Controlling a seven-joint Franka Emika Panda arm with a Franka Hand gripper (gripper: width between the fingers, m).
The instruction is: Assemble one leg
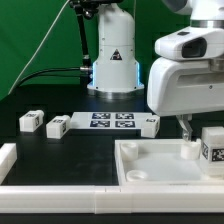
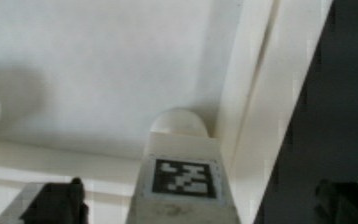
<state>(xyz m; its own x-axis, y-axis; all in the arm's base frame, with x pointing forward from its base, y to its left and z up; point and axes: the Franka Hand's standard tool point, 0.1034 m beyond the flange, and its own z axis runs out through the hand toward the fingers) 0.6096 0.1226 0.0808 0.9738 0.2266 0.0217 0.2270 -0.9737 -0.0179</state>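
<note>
A leg (image 2: 183, 170), a small white block with a black-and-white marker on its face, stands on the white tray (image 2: 105, 70) close to its raised rim. My gripper (image 2: 202, 205) is open around it, with a dark finger (image 2: 59, 202) on one side and the other finger (image 2: 346, 200) on the other, each with a gap to the leg. In the exterior view this leg (image 1: 212, 148) stands at the tray's (image 1: 150, 165) right side, under the arm's white housing (image 1: 185, 85). Three more legs lie on the black table: (image 1: 31, 122), (image 1: 57, 126), (image 1: 149, 123).
The marker board (image 1: 112, 121) lies flat on the table between the loose legs. The robot's base (image 1: 113, 55) stands behind it before a green backdrop. A white rail (image 1: 8, 160) runs along the exterior view's left front.
</note>
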